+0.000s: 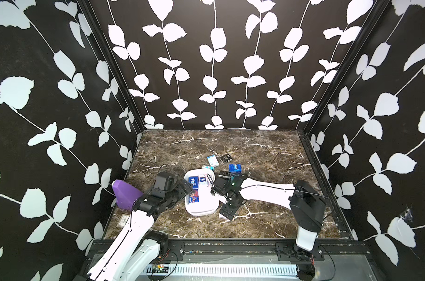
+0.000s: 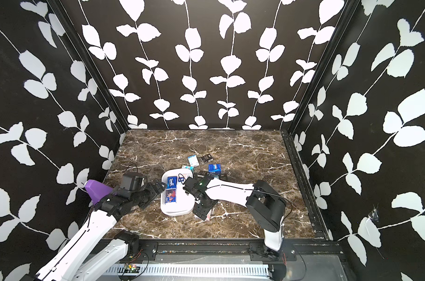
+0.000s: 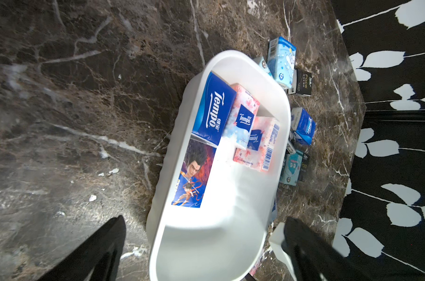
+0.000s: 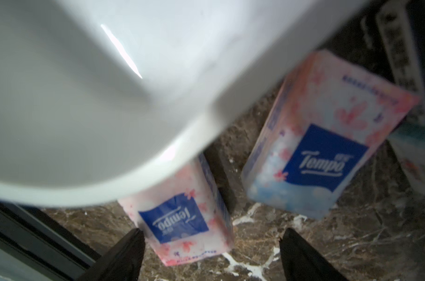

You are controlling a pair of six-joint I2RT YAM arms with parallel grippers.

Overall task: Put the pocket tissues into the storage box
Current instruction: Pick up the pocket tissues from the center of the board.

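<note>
The white storage box (image 1: 201,214) (image 2: 175,213) lies on the marble table between my two arms. In the left wrist view the storage box (image 3: 285,116) holds a blue pack (image 3: 212,109), a cartoon-figure pack (image 3: 194,172) and two pink-white packs (image 3: 245,121). My left gripper (image 3: 204,233) (image 1: 185,186) is open, a finger on each side of the box's near end, gripping nothing. My right gripper (image 4: 212,231) (image 1: 227,213) is open and points down at the table beside the box rim (image 4: 85,97). A pink-white pack (image 4: 182,223) lies just ahead of its fingers, a second one (image 4: 323,150) further on.
More packs lie behind the box: teal-white (image 1: 212,160), black (image 1: 226,158), blue (image 1: 235,168) and another black one (image 1: 223,174). A purple angular object (image 1: 126,194) stands at the table's left edge beside my left arm. Patterned walls close in the table on three sides.
</note>
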